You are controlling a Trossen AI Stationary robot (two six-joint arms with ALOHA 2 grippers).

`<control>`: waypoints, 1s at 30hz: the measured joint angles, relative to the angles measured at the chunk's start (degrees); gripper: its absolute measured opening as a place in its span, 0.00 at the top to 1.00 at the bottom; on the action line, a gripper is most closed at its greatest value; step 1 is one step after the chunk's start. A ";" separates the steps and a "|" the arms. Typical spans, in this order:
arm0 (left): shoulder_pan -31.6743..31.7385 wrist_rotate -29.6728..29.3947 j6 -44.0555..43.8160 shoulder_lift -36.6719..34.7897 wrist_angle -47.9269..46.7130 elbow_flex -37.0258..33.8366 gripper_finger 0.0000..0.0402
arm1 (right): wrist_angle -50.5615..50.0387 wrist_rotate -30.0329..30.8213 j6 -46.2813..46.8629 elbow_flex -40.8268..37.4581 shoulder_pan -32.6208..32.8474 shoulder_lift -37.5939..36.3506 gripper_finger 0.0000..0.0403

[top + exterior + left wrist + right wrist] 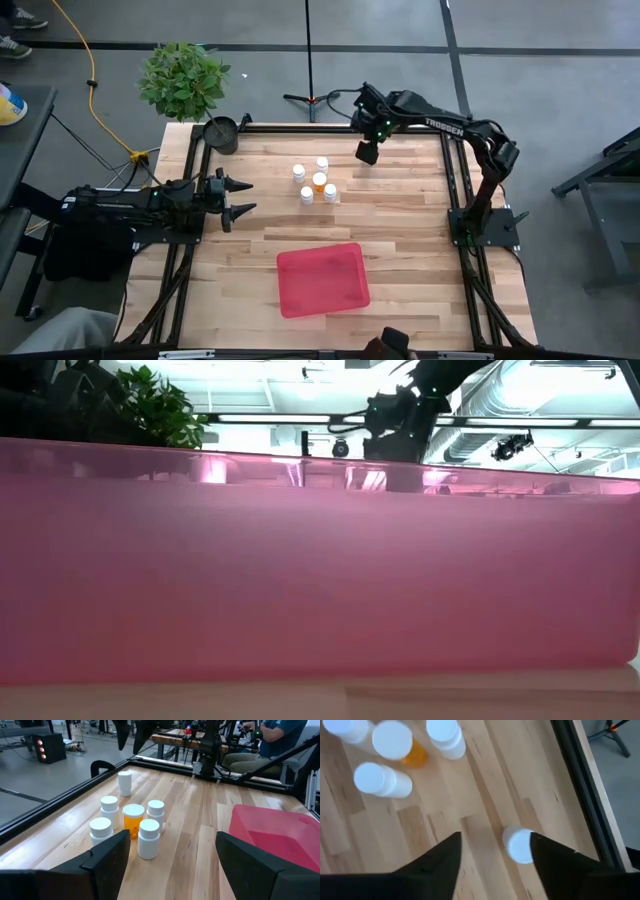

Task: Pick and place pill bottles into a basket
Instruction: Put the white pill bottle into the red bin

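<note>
Five pill bottles with white caps stand upright on their bases in a loose cluster (315,182) on the far half of the wooden table. One is amber (133,819), the others pale. One pale bottle (519,845) stands a little apart toward the far edge. The red basket (322,279) sits on the near half; its wall (320,560) fills the low view. My left gripper (240,197) is open and empty at the table's left side, level, pointing at the cluster (172,840). My right gripper (366,152) hangs open and empty above the far side, fingers down (496,840), next to the apart bottle.
A plant (185,80) in a small round black pot (222,133) stands at the far left corner. Black frame rails (455,180) run along the table's sides. A tripod stand (310,98) is beyond the far edge. A seated person (280,740) shows beyond the table.
</note>
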 joint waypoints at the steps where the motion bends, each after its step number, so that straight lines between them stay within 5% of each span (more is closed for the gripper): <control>1: 0.00 0.00 0.00 0.00 0.01 0.00 0.18 | 0.27 -0.48 -0.01 0.00 -0.42 0.18 0.36; 11: 0.00 0.02 0.01 0.00 0.03 0.00 0.18 | -1.42 -1.03 0.60 -0.07 -4.00 7.02 0.15; 18: 0.00 0.04 0.02 0.00 -0.31 0.00 0.18 | -2.04 8.19 0.50 -0.07 -5.91 8.65 0.14; 30: -0.02 0.07 -1.26 0.00 -1.47 0.00 0.18 | -1.52 2.51 2.61 -0.07 -6.90 8.65 0.13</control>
